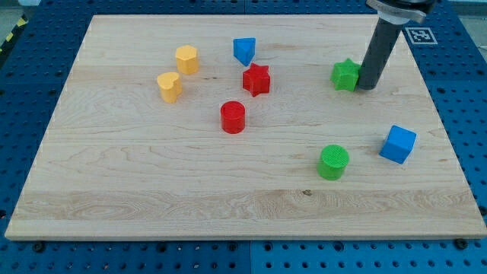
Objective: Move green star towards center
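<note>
1. The green star sits in the upper right of the frame, on the wooden counter, well off from the middle.
2. My tip is right up against the star's right side (looks like touching, though the rod's shadow makes the contact hard to call).
3. There's no claw on this rig, only the straight dark rod, so whether anything is apart or together can't be told here.
4. Middle-ish cluster: a red star with a blue triangular block just above it, and a red cylinder below and a bit left.
5. Upper left: a yellow hexagon-ish block and a yellow heart-shaped block near each other.
6. Lower right: a green cylinder and a blue cube, apart from each other and from the green star.
</note>
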{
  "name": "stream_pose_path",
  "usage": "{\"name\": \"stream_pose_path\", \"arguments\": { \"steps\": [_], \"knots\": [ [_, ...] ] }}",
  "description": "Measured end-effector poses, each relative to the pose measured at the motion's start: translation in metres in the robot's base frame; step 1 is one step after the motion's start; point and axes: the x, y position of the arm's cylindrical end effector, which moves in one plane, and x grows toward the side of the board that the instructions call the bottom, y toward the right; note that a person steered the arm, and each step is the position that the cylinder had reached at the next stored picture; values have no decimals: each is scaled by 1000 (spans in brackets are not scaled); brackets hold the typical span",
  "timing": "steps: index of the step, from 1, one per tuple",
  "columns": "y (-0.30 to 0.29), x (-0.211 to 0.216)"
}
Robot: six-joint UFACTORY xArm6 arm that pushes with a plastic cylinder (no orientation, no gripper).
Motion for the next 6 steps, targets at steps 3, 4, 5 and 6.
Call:
{"name": "stream_pose_path", "arguments": {
  "steps": [3, 4, 5, 6],
  "knots": [
    [3, 6],
    [-7, 6],
    [-29, -17],
    [-39, -25]
  ]
}}
